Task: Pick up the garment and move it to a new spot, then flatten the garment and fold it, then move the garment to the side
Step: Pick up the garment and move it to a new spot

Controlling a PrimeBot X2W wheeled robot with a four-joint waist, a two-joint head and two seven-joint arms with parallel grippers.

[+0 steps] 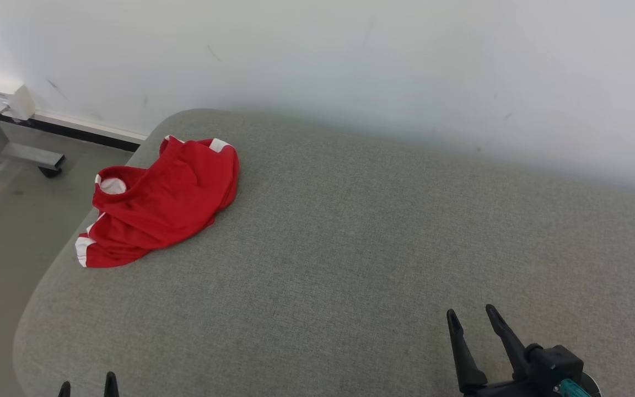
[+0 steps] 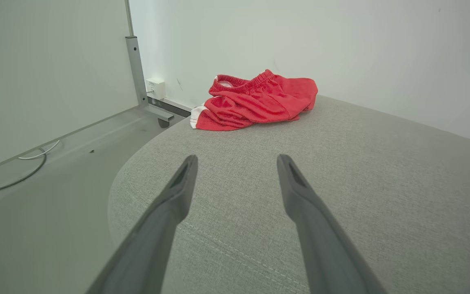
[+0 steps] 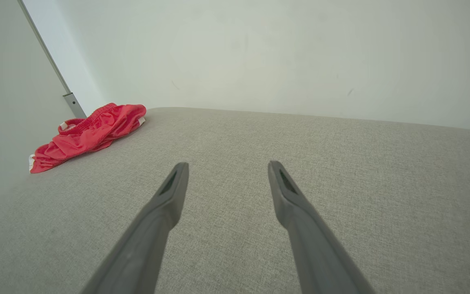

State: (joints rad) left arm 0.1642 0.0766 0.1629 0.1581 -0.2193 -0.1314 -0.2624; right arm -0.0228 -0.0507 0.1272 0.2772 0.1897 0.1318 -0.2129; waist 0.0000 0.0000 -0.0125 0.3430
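Grey fabric surface (image 1: pixel 350 248) against white wall (image 1: pixel 350 55); red garment (image 1: pixel 163 204) crumpled far-left; left gripper (image 1: pixel 87 384) and right gripper (image 1: pixel 470 311) spread.

Nothing readable anywhere here, honestly. The red garment (image 1: pixel 163 204) is just plain red cloth with white trim, with no logo or number I can make out. The little white box (image 1: pixel 11 98) low on the wall is too small and blurry to tell if it carries any marking.
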